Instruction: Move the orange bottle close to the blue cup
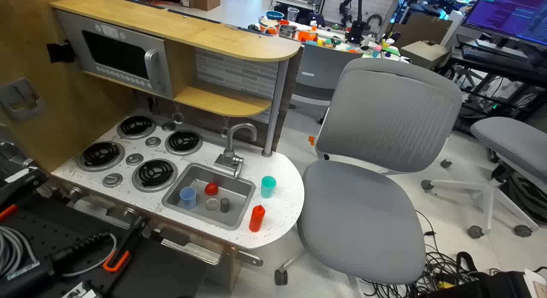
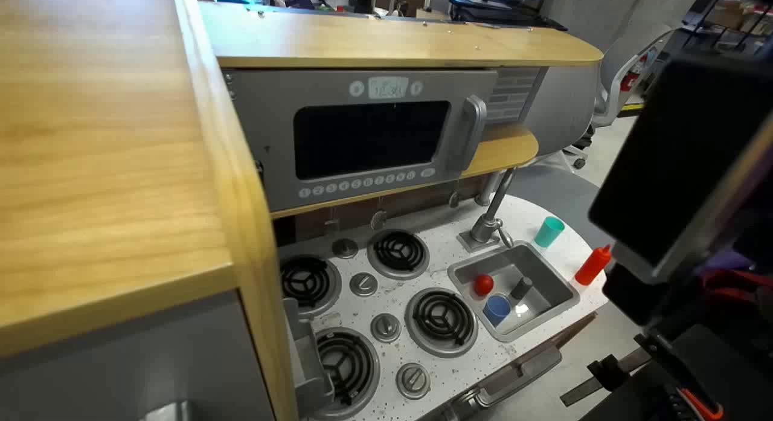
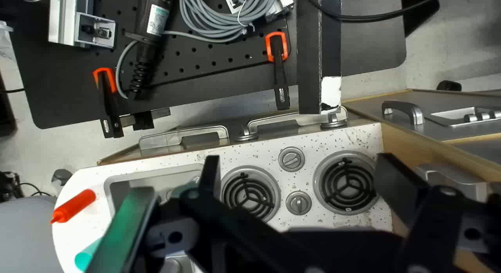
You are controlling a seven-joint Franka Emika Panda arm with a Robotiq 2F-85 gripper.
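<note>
Spread wide, the gripper (image 3: 300, 173) has nothing between its 2 black fingers (image 3: 399, 179); past their tips the wrist view shows 2 of the 4 burners (image 3: 347, 185), those toward the front edge of the countertop (image 1: 282, 208). That spread, I'd judge, readies it for a grasp. Farther along the same edge the sink (image 1: 242, 193) is let in. The blue cup (image 1: 188, 199) stands inside it, near the sink corner closest to the front edge and the burners, and the sides probably serve to pen it in along with a red piece (image 1: 211, 189) and a small gray cylinder (image 1: 224, 205). Beyond the sink the orange bottle (image 1: 257, 219) stands upright, near the corner where the front edge curves into the rounded end; its base seems to let it stand alone. A turquoise cup (image 1: 268, 187) shares that end, nearer the back edge. Because the sink's rim comes between bottle and blue cup, the move likely calls for a lift. At the edge of a black table (image 3: 227, 84), 2 clamps (image 3: 279, 71) presumably hold it fast.

As for writing, in an exterior view the microwave (image 2: 368, 140) clock seems to say 12:30. A white label (image 3: 157, 20) in the wrist view is too small to read, and I can make out no brand on the bottle or cups
</note>
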